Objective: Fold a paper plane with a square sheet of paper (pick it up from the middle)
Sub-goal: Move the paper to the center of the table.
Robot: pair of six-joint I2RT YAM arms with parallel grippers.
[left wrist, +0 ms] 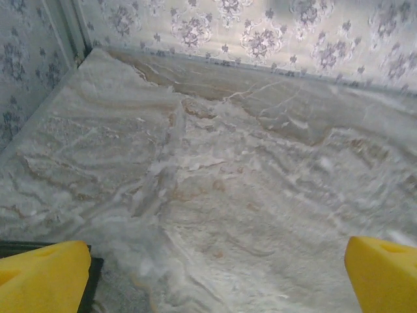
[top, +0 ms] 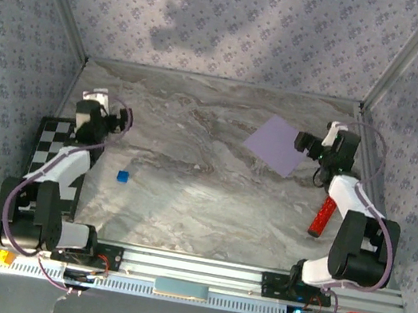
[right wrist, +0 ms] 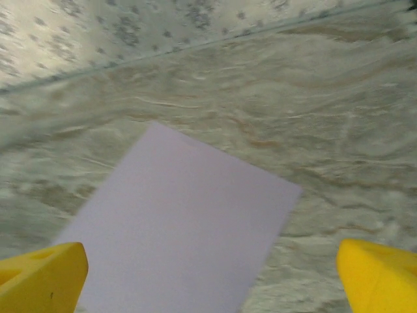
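Top external shows the marbled surface (top: 185, 201) bearing the square sheet of paper (top: 277, 145), flat and unfolded at far right, beside the released right gripper (top: 305, 143), with the left gripper (top: 92, 106) likewise released, well apart; all folding seemingly remains.

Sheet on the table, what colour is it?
The sheet is plain pale lilac, clearest in the right wrist view.
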